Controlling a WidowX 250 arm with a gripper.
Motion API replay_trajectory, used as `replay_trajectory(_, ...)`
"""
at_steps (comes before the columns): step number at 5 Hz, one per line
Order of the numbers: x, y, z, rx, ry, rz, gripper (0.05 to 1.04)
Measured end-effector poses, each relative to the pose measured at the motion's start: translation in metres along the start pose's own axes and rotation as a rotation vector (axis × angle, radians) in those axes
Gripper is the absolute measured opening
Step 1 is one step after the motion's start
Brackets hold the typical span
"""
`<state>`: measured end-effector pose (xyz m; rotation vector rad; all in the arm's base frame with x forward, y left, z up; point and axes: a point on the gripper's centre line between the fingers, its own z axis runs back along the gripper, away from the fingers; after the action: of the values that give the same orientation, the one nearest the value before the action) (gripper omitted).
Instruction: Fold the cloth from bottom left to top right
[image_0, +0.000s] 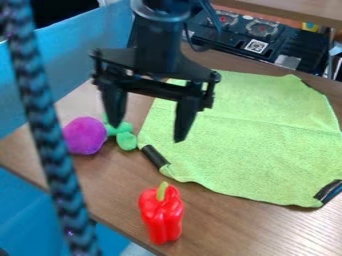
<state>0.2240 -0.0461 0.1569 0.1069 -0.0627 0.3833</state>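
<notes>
We see the green cloth (247, 135) spread nearly flat on the wooden table (234, 227), with a faint crease across it and a slight wave along its near edge. The gripper (148, 132) hangs over its left side, open, its two fingers well apart, with nothing between them. We expect the cloth to be light, soft and floppy, with enough nap not to slip easily; nothing about it looks fragile. We would pinch it at the bottom left corner, where a black band (155, 156) wraps the edge and probably gives us a firmer hold than bare fabric. If we take too little, the corner may slip out; if we drag it low towards the top right, the middle may bunch up. The red pepper (161, 212) stands near that corner, so we would keep clear of it. For labels, we find a black-and-white square code (256, 46) on the black panel (294, 46) behind; we find no writing on the cloth.
</notes>
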Motion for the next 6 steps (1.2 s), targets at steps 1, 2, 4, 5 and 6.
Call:
replay_trajectory(1,0.030,0.001,-0.021,-0.040,0.009,0.145,1.001)
replay_trajectory(2,0.056,0.009,-0.039,-0.115,0.039,0.306,1.001)
replay_trajectory(4,0.087,0.014,-0.074,-0.244,0.005,0.561,1.001)
replay_trajectory(5,0.097,0.005,-0.099,-0.294,-0.033,0.630,1.001)
replay_trajectory(6,0.094,-0.002,-0.112,-0.237,-0.035,0.669,1.001)
